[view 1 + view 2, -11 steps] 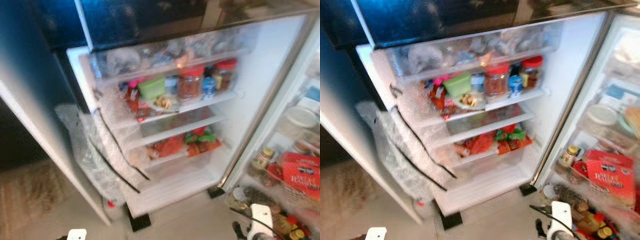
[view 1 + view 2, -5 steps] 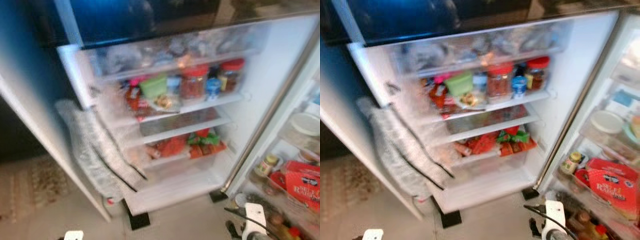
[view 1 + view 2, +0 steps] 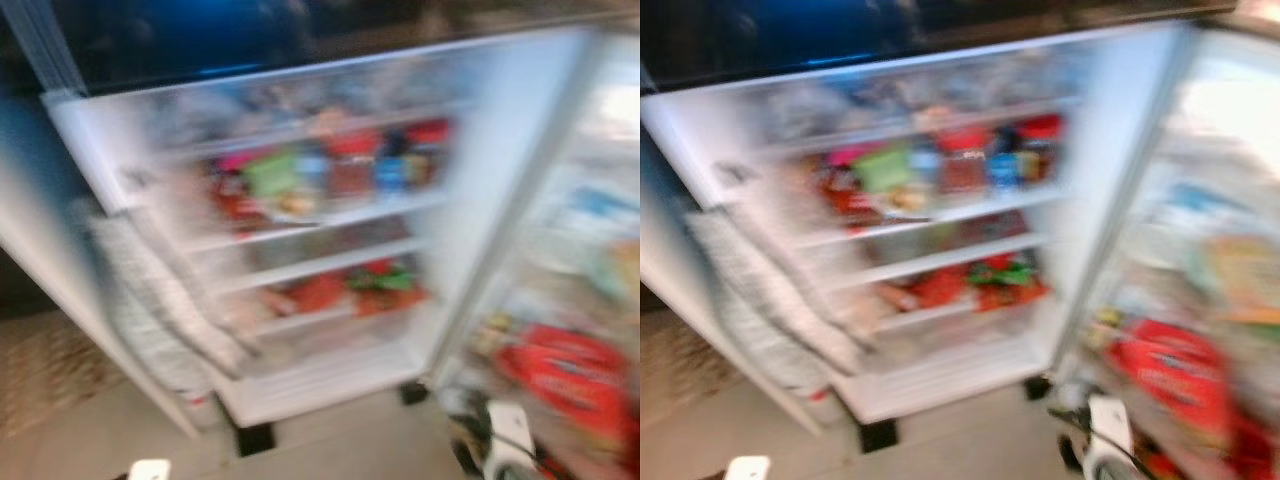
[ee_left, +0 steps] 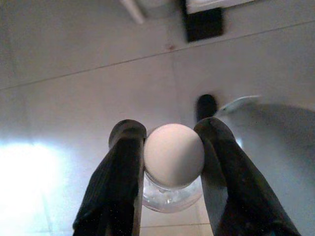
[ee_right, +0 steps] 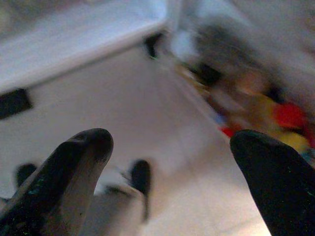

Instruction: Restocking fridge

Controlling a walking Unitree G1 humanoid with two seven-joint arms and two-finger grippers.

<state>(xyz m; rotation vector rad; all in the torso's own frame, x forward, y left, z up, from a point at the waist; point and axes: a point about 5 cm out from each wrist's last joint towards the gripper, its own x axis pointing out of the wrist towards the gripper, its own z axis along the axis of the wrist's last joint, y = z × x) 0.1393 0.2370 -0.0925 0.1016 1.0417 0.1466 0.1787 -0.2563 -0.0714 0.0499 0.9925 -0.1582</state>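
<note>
Your left gripper is pinching a clear bottle with a white cap, one black finger pressed to each side of the cap, the clear body showing just beyond the fingertips. Past the bottle lies the pale tiled floor, and farther out along the fingers a black foot of the fridge sits on it.

Your right gripper holds nothing: its two fingers are spread wide apart over the same floor. Beyond them you can make out the white lower edge of the fridge's main compartment and, off to the other side, a smear of red and yellow containers (too blurred to name).

In the head views everything is streaked by motion. Both arms hang low, the right wrist's white housing at the bottom edge. Ahead of the grippers stands the open fridge. Its main compartment shelves carry red-lidded jars, a green tub and, one rack lower, red and green packets. On the right-gripper side, the open door holds a large red box.
</note>
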